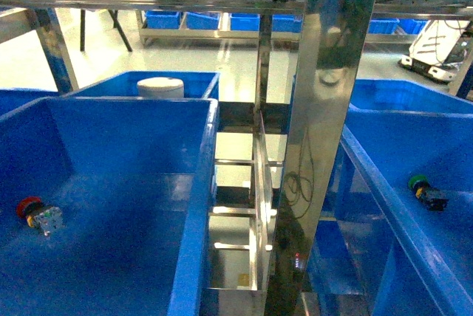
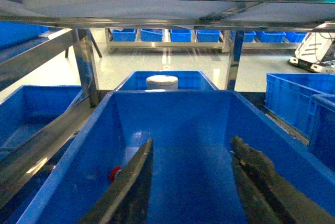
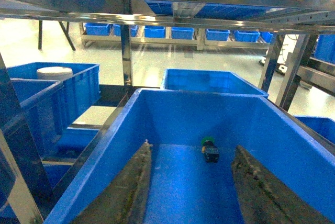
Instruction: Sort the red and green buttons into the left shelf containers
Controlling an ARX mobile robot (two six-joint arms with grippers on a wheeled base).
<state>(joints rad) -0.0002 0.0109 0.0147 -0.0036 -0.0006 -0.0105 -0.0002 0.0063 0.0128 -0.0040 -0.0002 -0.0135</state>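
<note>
A red button (image 1: 37, 214) with a silver-grey body lies on the floor of the big blue bin (image 1: 199, 176) at the left. In the left wrist view only its red cap (image 2: 115, 173) peeks out left of the finger. My left gripper (image 2: 191, 148) hangs open over that bin, nothing between its fingers. A green button (image 1: 426, 192) with a dark body rests in the blue bin (image 1: 369, 176) at the right. The right wrist view shows that green button (image 3: 209, 149) near the bin's far wall, ahead of my open right gripper (image 3: 192, 153). Neither gripper appears in the head view.
A shiny steel shelf post (image 1: 325, 139) and a rail frame (image 1: 259, 205) stand between the two bins. Behind the left bin is another blue bin holding a white round container (image 1: 160, 87). A steel shelf (image 2: 167, 12) runs overhead. More blue bins (image 3: 214, 81) sit beyond.
</note>
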